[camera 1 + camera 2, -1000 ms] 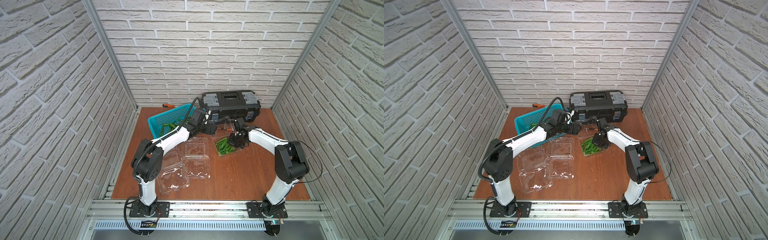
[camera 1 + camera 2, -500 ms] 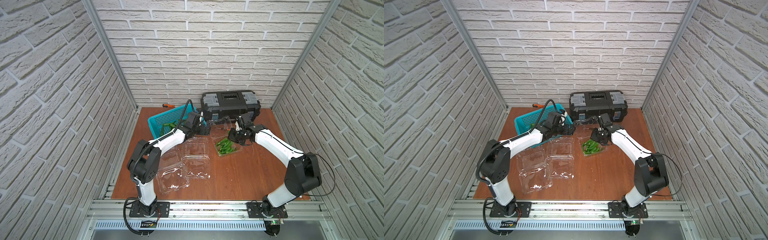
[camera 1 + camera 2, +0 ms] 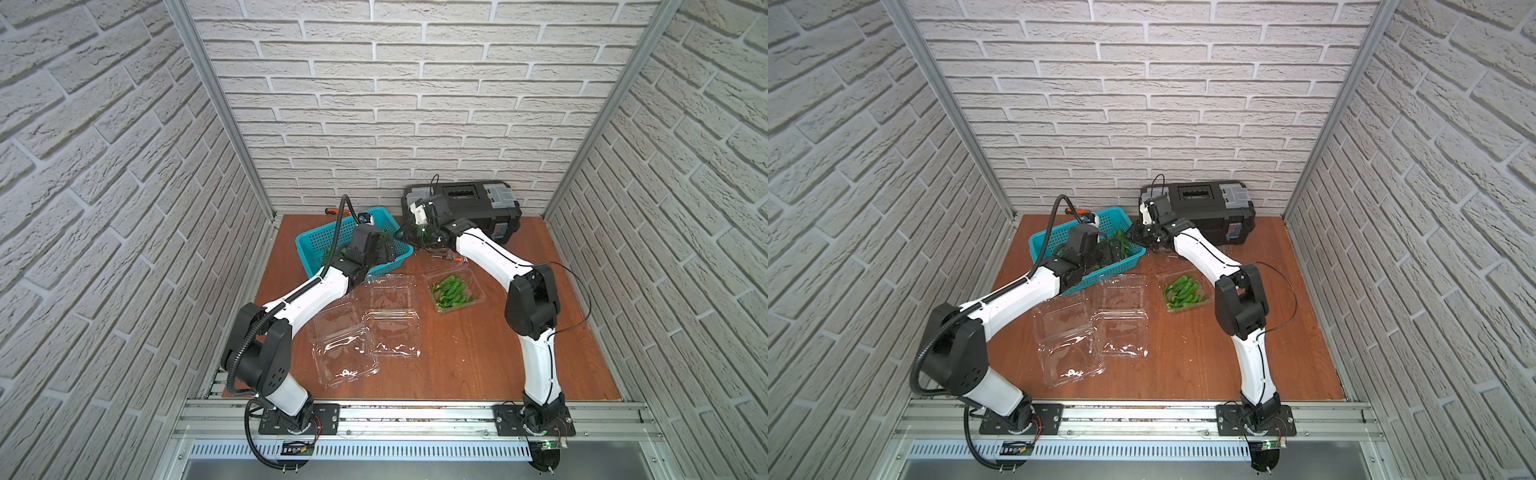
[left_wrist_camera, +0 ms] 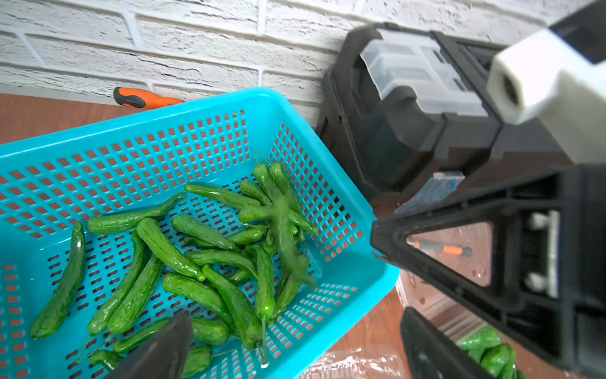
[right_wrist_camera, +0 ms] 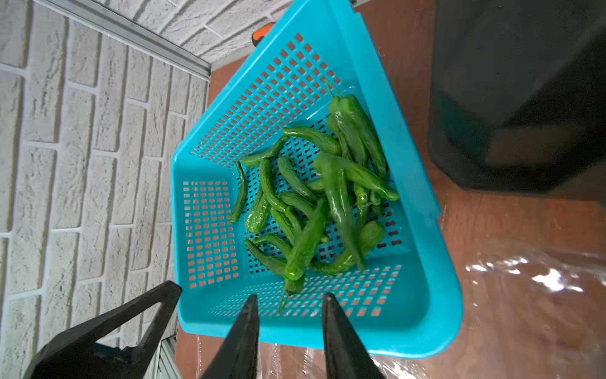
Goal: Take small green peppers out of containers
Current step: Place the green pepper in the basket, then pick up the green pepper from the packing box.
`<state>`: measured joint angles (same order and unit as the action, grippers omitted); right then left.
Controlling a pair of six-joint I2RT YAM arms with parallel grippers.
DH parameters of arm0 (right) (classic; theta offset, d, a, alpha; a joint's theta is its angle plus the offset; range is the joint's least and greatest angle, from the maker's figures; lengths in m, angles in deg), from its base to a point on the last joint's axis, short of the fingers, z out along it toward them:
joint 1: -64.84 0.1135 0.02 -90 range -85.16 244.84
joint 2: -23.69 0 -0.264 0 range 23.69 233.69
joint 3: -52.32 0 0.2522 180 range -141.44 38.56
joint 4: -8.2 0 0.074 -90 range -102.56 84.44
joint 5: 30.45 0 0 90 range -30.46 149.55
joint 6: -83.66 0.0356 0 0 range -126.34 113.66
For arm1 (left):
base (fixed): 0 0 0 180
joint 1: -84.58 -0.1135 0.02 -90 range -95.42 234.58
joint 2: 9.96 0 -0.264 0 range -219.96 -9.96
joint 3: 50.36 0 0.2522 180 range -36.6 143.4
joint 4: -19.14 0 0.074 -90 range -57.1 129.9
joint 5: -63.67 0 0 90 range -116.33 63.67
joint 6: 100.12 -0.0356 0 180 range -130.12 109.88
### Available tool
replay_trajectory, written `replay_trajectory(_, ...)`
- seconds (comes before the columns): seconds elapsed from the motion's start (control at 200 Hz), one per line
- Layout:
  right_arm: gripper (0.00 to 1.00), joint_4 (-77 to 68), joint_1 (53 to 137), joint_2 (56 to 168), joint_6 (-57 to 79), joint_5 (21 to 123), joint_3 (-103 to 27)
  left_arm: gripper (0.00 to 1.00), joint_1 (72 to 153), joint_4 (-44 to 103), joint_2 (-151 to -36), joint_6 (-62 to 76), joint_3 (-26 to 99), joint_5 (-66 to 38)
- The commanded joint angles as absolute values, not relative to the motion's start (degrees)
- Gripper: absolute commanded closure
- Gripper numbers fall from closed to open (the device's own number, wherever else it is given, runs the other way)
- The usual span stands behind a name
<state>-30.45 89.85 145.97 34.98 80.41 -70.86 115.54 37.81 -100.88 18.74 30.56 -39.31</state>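
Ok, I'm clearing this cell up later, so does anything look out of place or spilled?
No clear spill: the small green peppers show only in the teal basket and one open container. Two stray items: an orange-handled screwdriver on the table behind the basket and an orange-and-black tool in front of the toolbox, unrelated to the peppers.

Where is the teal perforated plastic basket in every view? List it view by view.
Top view: teal perforated plastic basket at the back, beside the black toolbox with grey latches.
Top view: same place.
Left wrist: fills much of the picture, slender green peppers inside.
Right wrist: central, peppers inside.
Shared landmark: the toolbox.
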Motion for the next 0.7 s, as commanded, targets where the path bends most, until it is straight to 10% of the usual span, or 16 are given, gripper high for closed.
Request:
replay_trajectory(0.0, 0.65, -28.7, 87.7, 138.7, 34.4, 78.2, -66.9, 0.02, 118.1, 37.6, -103.4, 11.8, 34.4, -36.0)
replay_trajectory(0.345, 0.69, -28.3, 72.8, 116.6, 40.0, 73.9, -32.8, 0.03, 125.9, 61.4, -128.6, -5.7, 65.2, -9.2)
replay_trajectory(0.695, 0.70, -31.8, 67.0, 110.1, 38.3, 72.9, -24.2, 0.42, 131.5, 74.3, -142.2, -14.4, 79.2, -7.4)
